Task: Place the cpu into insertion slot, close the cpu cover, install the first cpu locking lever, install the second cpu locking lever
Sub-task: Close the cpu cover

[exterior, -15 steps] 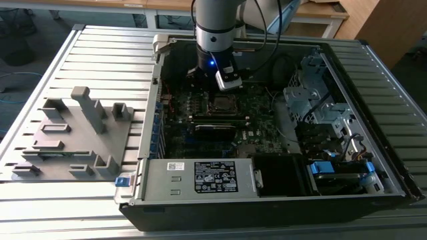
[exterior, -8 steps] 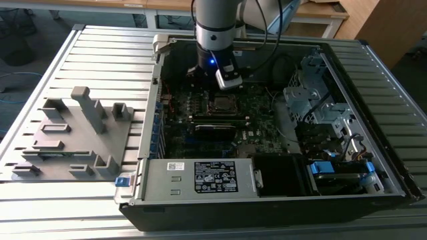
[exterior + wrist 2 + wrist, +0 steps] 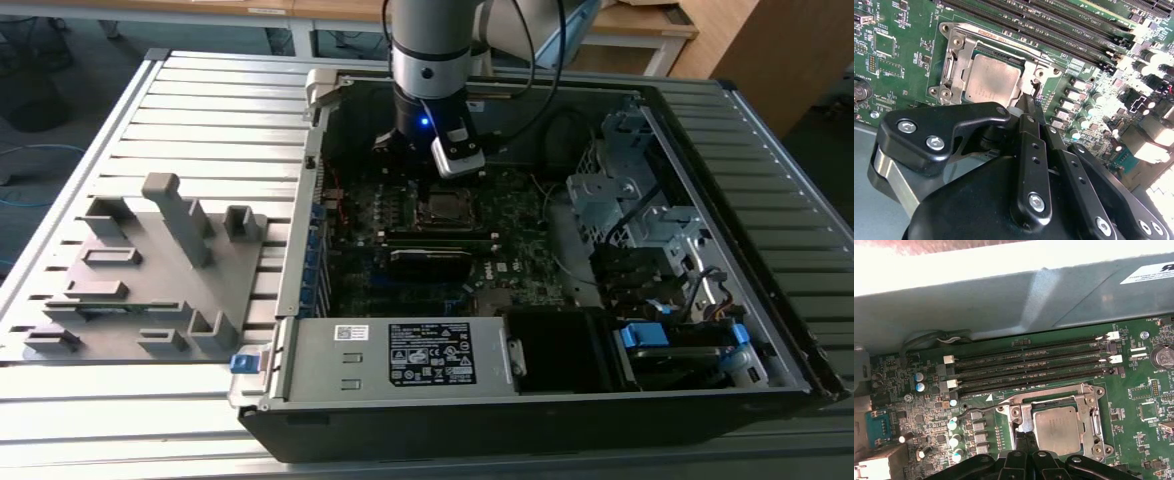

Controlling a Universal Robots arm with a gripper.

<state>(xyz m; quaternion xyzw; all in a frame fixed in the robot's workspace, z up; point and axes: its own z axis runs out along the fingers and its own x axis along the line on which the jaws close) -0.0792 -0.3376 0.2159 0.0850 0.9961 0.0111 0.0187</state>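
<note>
In the exterior view, you see the grey robot arm (image 3: 430,50) pointing down into the open black computer case (image 3: 534,430), which lies on the slatted metal desk (image 3: 214,110). The black gripper (image 3: 441,172) hangs over the green motherboard (image 3: 360,290), just at twelve o'clock of the metal socket (image 3: 424,200), where the small square silver-grey cpu (image 3: 447,208) sits. A grey plastic fixture block (image 3: 147,270) stands on the desk at nine o'clock of the case, well apart from the arm.

In the second wrist view, your gripper (image 3: 1029,101) has its jaws pressed together, tips down at one edge of the socket. The cpu (image 3: 991,82) lies flat in the socket, and the thin silver metal cpu cover (image 3: 955,65) lies down around it, its open centre showing the chip's top. Long black memory slots (image 3: 1054,22) run along the far side of the socket.

In the first wrist view, the gripper (image 3: 1025,437) touches or nearly touches the cover's edge; you cannot tell whether anything thin is pinched between the jaws. The cpu (image 3: 1056,429) sits framed by the cpu cover (image 3: 1096,415), with the memory slots (image 3: 1029,360) just beside it.
</note>
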